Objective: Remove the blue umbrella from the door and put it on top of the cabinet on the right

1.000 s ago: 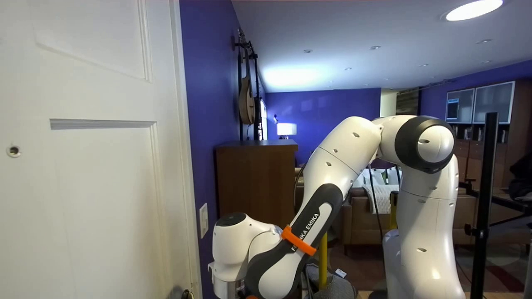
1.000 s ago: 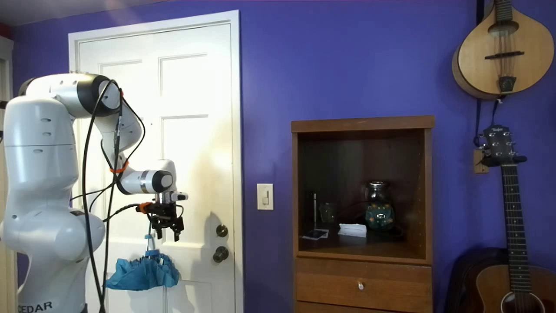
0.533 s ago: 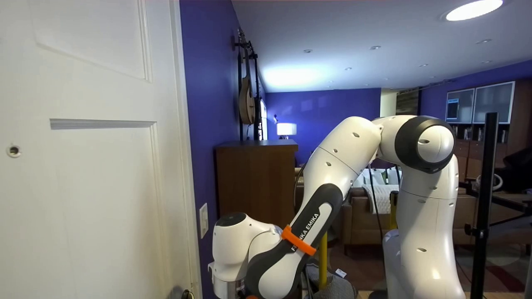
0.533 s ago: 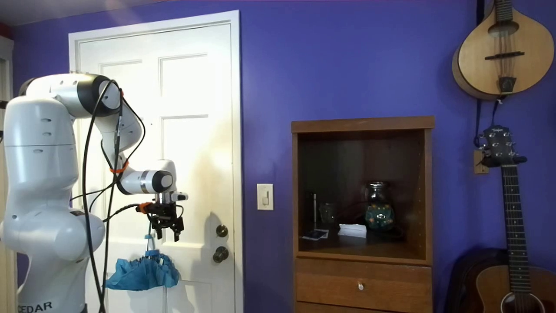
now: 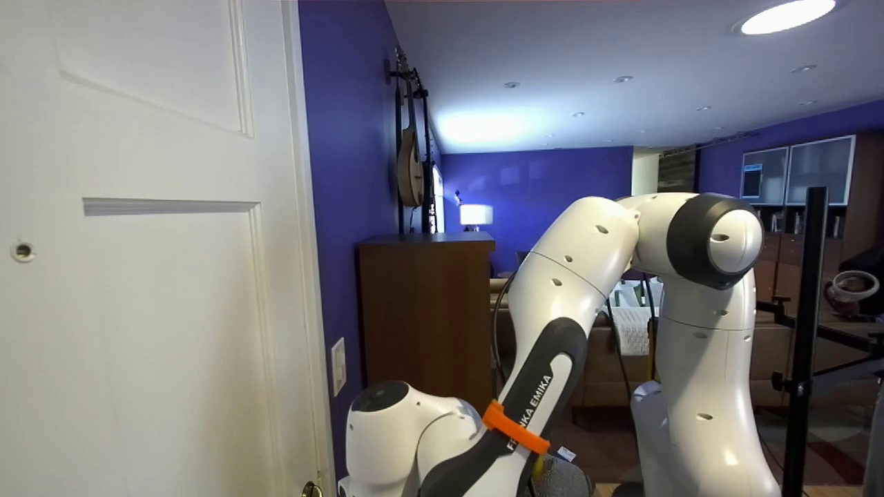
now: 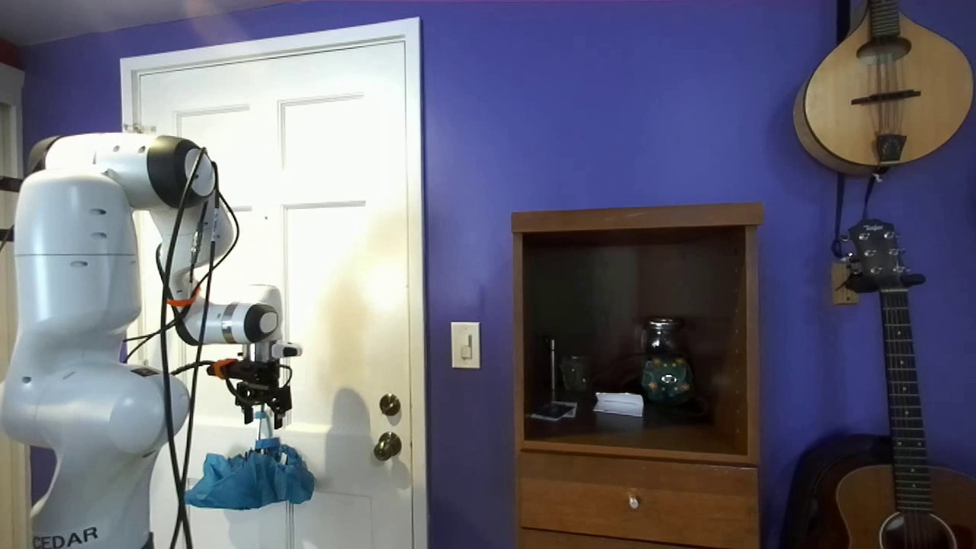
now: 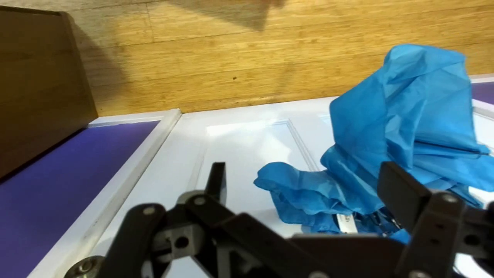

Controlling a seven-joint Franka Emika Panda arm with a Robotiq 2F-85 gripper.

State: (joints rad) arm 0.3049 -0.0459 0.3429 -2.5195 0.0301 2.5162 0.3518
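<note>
Black two-fingered gripper: pointed downward, with its fingers spread wide and nothing gripped; such a gap is presumably left so that something slender can be admitted.
Crumpled blue fabric umbrella: hung in front of the white panelled door, with its canopy below the gripper; the cloth is not strapped, so its folds are splayed outward.
Slim pale umbrella shaft: seen just under the gripper in an exterior view; its upper end is hidden, and whether it is lined up between the fingers cannot be told. It is judged a firmer hold than the loose cloth.
Panelled door: taken to be what the umbrella is hung from, though the fixing is hidden; some lift may be needed for its release.
White jointed arm: folded so that the gripper is held low, as the umbrella's height demands.
Brown wooden cabinet: placed against the purple wall, beyond the door, with its flat top higher than the gripper; a rise will therefore be called for.
Round brass-coloured knob: mounted between umbrella and cabinet, where a trailing canopy could be snagged.
Dark patterned jar: stood inside the cabinet's open recess, so a set-down on top should be unhindered.
</note>
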